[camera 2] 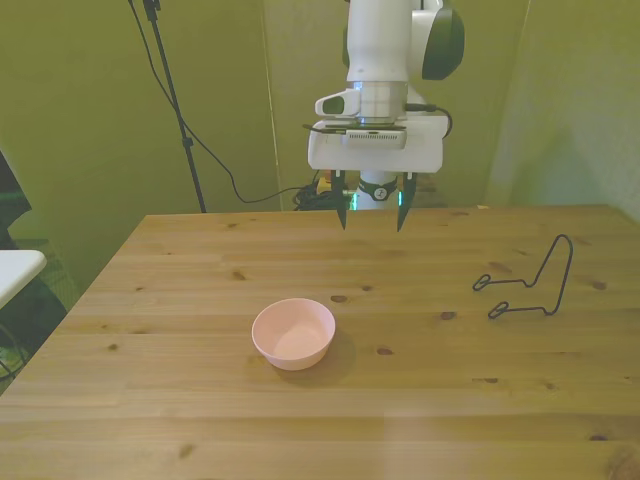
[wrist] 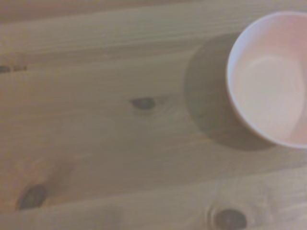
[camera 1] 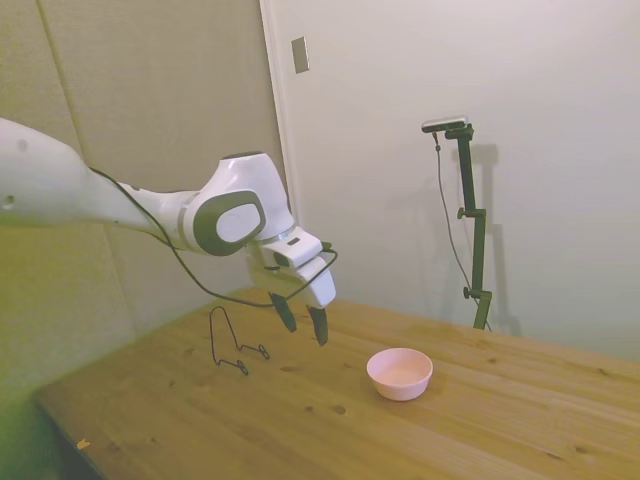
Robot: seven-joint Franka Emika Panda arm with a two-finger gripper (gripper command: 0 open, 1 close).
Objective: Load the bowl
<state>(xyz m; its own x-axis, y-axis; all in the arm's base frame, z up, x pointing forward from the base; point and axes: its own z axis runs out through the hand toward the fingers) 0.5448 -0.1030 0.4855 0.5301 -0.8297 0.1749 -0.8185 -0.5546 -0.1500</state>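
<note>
Front view: a pale pink bowl (camera 2: 293,333) is seen empty on the wooden table (camera 2: 200,420), the pincer (camera 2: 372,212) held above, fingers apart, grasping nothing.

Bowl (camera 2: 293,333): small, shallow, round, pale pink, smooth plastic-looking finish, unmarked. Upright on its base, mouth up, nothing inside it. Rests directly on the wooden tabletop, toward the front view's left of centre, with bare wood all around it. In the side view (camera 1: 400,373) it sits mid-table, casting a soft shadow to one side. The wrist view (wrist: 271,79) catches part of the rim and the pale inner floor, slightly blurred
</note>
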